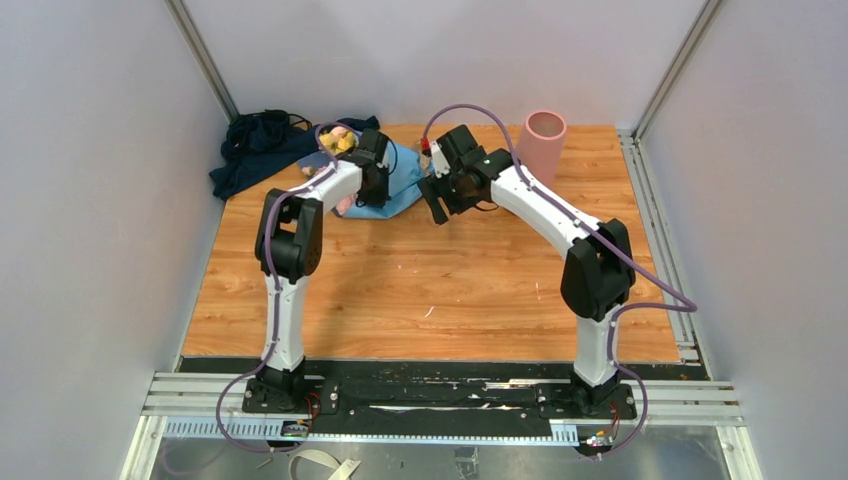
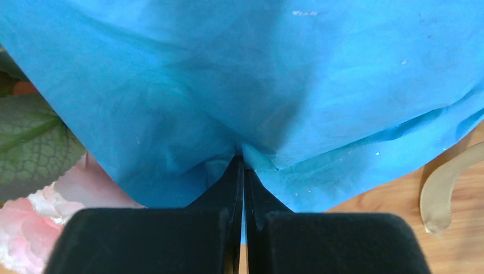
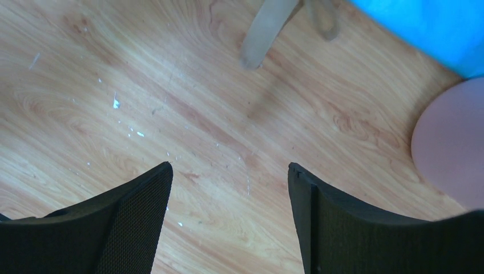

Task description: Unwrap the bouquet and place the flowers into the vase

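At the far left of the wooden table, a dark navy cloth heap lies bunched against the back corner. Just right of it the bouquet lies on its side. Its yellow and pink flowers point toward the heap, and the blue paper wrap spreads toward the middle of the table. The left gripper is down on the wrap, jaws pressed together on a puckered fold of the paper (a pale pink bloom and a veined green leaf show beside it in the left wrist view). A tan raffia ribbon sticks out over the wood at the wrap's edge. The right gripper hangs over bare wood just right of the bouquet, jaws wide apart and holding nothing. Farthest right, near the back edge, the matte pink vase stands upright, apart from the wrap.
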You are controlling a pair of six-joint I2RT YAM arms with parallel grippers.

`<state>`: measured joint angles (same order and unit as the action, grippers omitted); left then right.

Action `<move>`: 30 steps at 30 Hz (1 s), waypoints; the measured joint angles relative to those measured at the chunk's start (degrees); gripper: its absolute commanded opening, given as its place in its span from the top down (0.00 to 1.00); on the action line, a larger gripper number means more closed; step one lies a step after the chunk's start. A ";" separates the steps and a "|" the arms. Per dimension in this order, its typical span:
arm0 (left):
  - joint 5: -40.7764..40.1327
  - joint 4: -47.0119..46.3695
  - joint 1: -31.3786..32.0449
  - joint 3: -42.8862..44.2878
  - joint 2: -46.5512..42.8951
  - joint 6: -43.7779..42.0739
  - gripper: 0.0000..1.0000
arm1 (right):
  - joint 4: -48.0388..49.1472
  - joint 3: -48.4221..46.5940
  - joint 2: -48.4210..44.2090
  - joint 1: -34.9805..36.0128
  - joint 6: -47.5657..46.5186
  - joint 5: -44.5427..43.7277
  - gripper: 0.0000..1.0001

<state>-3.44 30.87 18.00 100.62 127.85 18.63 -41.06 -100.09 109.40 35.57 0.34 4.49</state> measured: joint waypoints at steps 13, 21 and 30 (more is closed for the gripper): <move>-6.75 6.03 -4.35 -15.52 -15.13 -2.38 1.00 | 3.56 -26.27 18.93 -4.17 1.01 0.61 0.35; -7.08 8.17 -4.31 -16.22 -19.28 -3.17 1.00 | 6.38 -29.64 30.84 -8.24 1.90 3.26 0.68; -8.15 8.70 -4.33 -13.49 -15.39 -3.91 1.00 | 11.56 -6.99 19.87 -5.20 2.21 5.46 0.93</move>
<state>-11.60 39.57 13.67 87.13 112.46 14.72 -29.50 -107.09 129.27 30.37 2.55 9.96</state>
